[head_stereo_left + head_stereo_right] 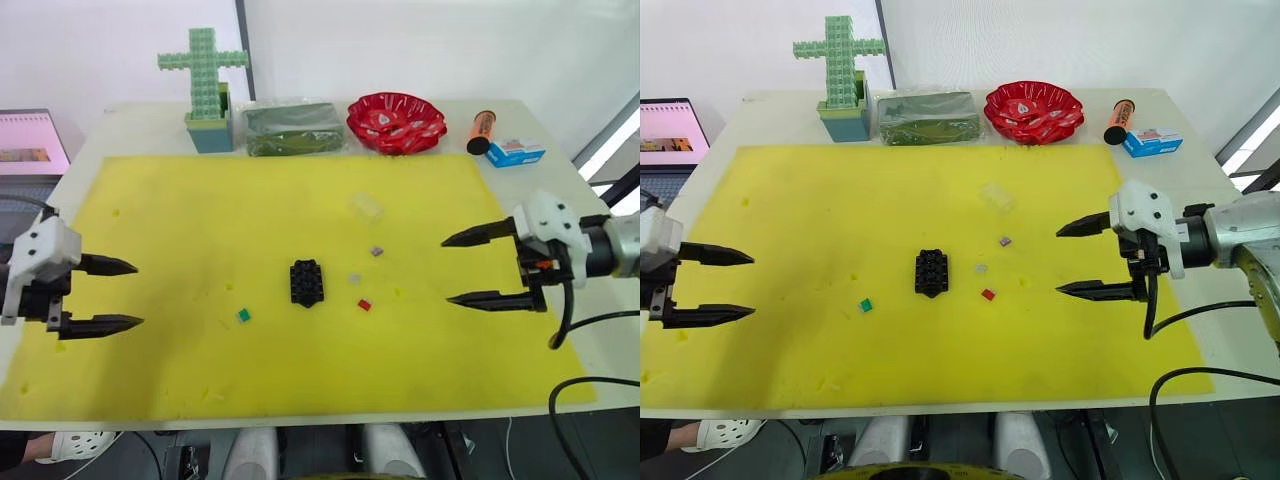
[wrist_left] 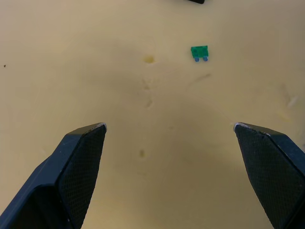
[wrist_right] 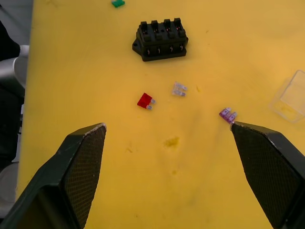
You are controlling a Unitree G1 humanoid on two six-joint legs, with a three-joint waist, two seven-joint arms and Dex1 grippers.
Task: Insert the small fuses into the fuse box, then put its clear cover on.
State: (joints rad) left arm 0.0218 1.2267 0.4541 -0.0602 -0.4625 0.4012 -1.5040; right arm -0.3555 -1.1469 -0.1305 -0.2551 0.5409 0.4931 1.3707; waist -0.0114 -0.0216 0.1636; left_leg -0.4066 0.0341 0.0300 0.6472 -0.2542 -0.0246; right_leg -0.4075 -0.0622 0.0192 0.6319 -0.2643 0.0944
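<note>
Fuse box (image 1: 306, 282) sits mid-mat, its slots unfilled. Left gripper (image 1: 110, 294) and right gripper (image 1: 470, 268) hang spread and empty, well to either side of it. Green fuse (image 1: 243, 315) lies left of the box; red fuse (image 1: 364, 304), grey fuse (image 1: 354, 278) and purple fuse (image 1: 376, 251) right. Clear cover (image 1: 367, 207) rests beyond.

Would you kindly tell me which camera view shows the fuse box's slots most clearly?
The right wrist view: the fuse box sits large there, its two slot rows and contacts visible. Both eye views show it as a small black block mid-mat. The left wrist view catches just a dark corner at the frame edge.
</note>
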